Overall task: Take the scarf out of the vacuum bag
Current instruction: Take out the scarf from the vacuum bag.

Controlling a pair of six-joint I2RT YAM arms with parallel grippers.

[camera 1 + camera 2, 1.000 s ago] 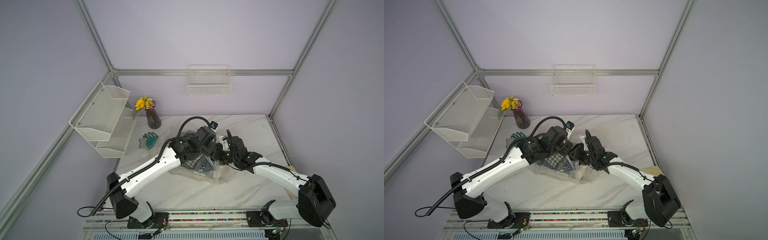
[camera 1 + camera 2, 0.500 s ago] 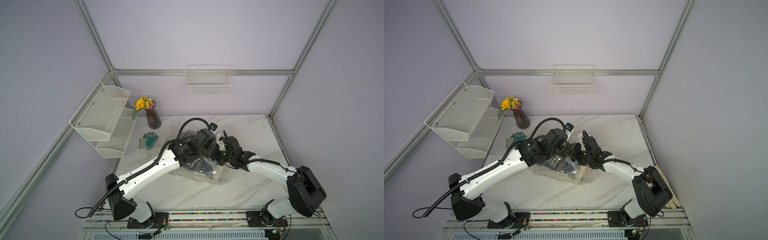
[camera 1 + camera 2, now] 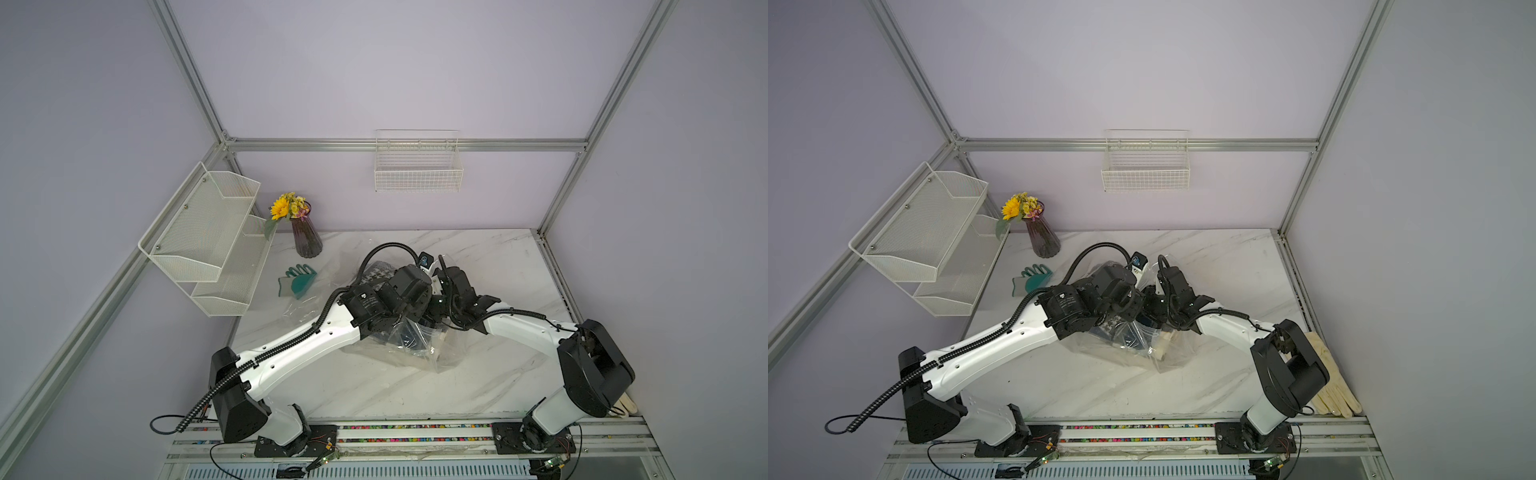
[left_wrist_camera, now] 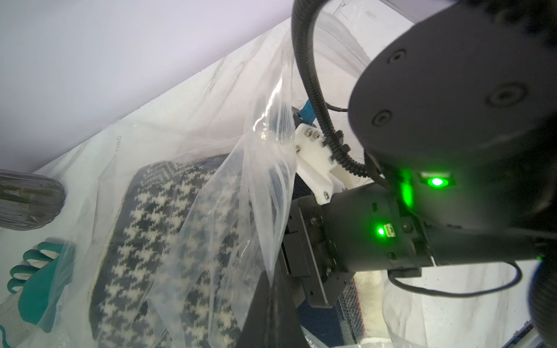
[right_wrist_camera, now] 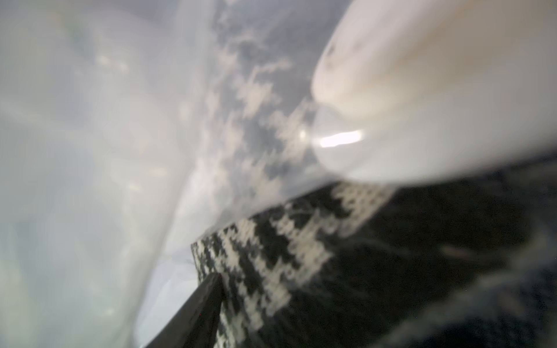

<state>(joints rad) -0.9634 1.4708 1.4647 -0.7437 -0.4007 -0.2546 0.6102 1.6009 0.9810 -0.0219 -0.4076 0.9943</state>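
Note:
The vacuum bag (image 3: 419,347) lies crumpled mid-table under both arms, also showing in a top view (image 3: 1144,351). Inside it is the scarf (image 4: 168,241), black-and-cream houndstooth knit; a patch of it shows behind my left wrist (image 3: 380,272). My left gripper (image 4: 272,301) is shut on a fold of the bag's film, holding the mouth up. My right gripper (image 5: 280,301) is inside the bag, jaws apart. One dark finger (image 5: 205,304) lies against the scarf (image 5: 271,256); the other finger is hidden. In the top views both grippers are hidden under the wrists.
A purple vase of flowers (image 3: 306,239) and green gloves (image 3: 299,280) sit at the back left, beside a white mesh shelf (image 3: 208,241). A wire basket (image 3: 417,166) hangs on the back wall. Cream gloves (image 3: 1333,382) lie at the front right edge.
My right arm has pushed a little further left into the bag's mouth, its shoulder swinging the same way. The left arm has held its place with the film.

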